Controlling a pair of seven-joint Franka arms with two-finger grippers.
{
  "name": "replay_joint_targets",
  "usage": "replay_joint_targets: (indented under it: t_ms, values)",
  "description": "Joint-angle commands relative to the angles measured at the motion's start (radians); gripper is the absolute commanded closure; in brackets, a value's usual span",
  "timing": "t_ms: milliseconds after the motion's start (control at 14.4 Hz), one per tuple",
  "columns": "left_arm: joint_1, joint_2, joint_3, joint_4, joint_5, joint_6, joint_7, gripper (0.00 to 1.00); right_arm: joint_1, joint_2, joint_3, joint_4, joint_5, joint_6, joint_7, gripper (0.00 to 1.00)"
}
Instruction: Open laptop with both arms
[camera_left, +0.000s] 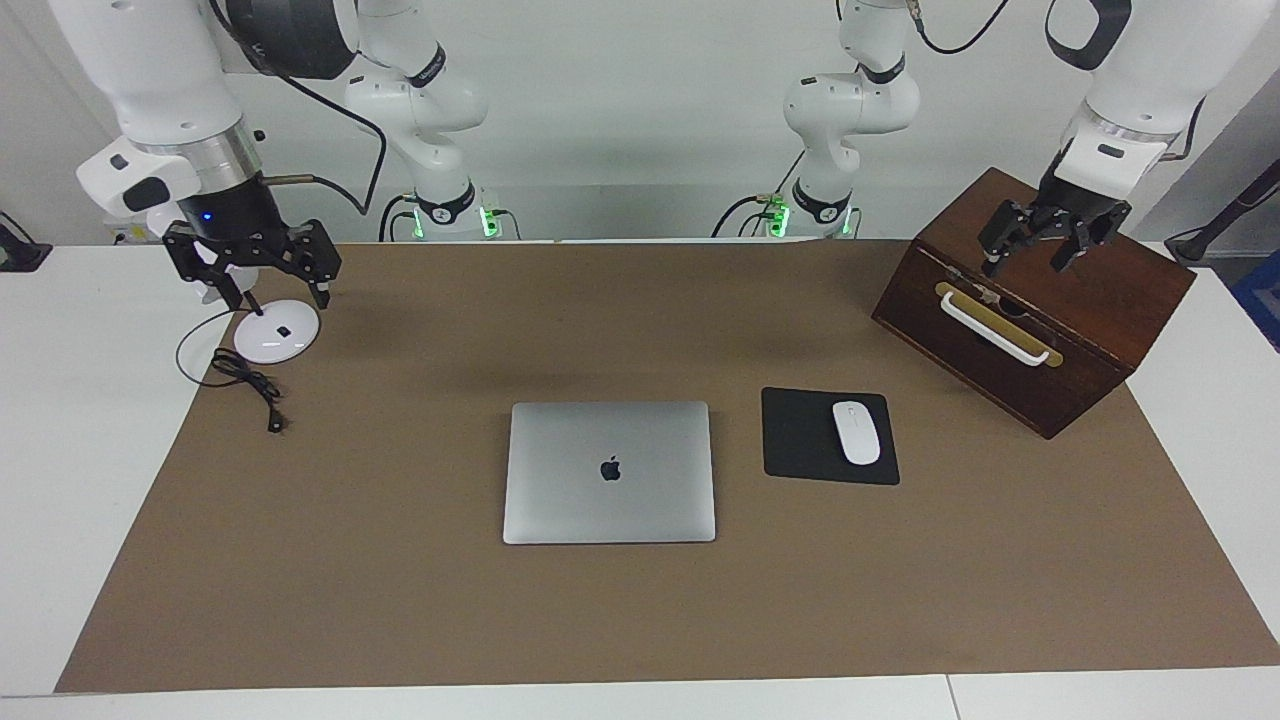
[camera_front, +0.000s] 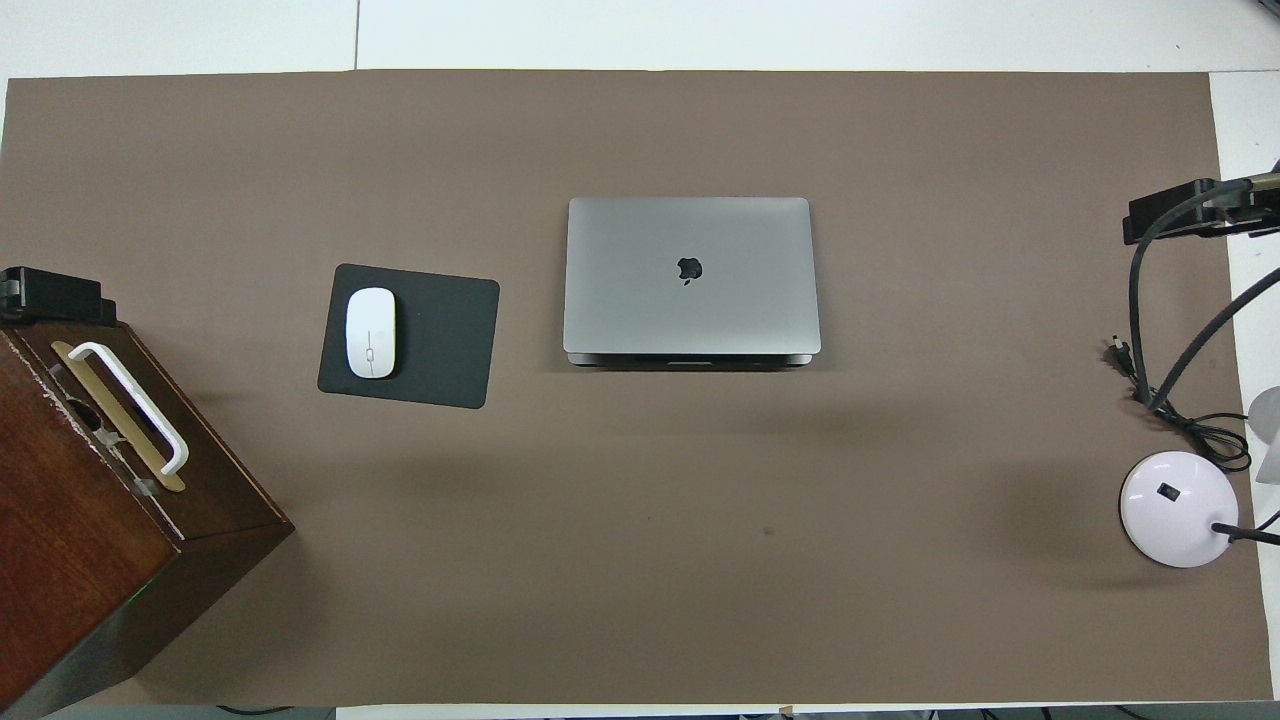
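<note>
While lid shut, silver laptop lies flat, black logo up

On table: one laptop, lid closed; one black mouse pad; one white mouse; one wooden box with one white handle; one white lamp base; one brown mat. Two arms, two grippers: left gripper, right gripper.

Only sign: black apple logo on closed laptop lid. Arm joints carry small print, probably a brand, unreadable.
</note>
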Motion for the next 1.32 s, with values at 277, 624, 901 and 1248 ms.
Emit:
replay_joint_targets:
  t_ms: [277, 624, 901, 1248]
  values:
    - [0.010, -0.035, -0.004, -0.075, -0.015, 0.083, 0.011, 1.00, -0.003, 0.013, 0.002, 0.019, 0.024, 0.006, 0.011, 0.00]
    - [0.001, -0.030, -0.009, -0.083, -0.018, 0.173, -0.075, 1.00, -0.003, 0.018, 0.002, 0.019, 0.025, 0.006, 0.013, 0.00]
    - [-0.005, -0.019, -0.011, -0.089, -0.021, 0.259, -0.077, 1.00, -0.003, 0.019, 0.002, 0.019, 0.024, 0.006, 0.013, 0.00]
    - [-0.032, -0.024, -0.014, -0.161, -0.027, 0.342, -0.071, 1.00, -0.003, 0.025, 0.002, 0.019, 0.020, 0.006, 0.015, 0.00]
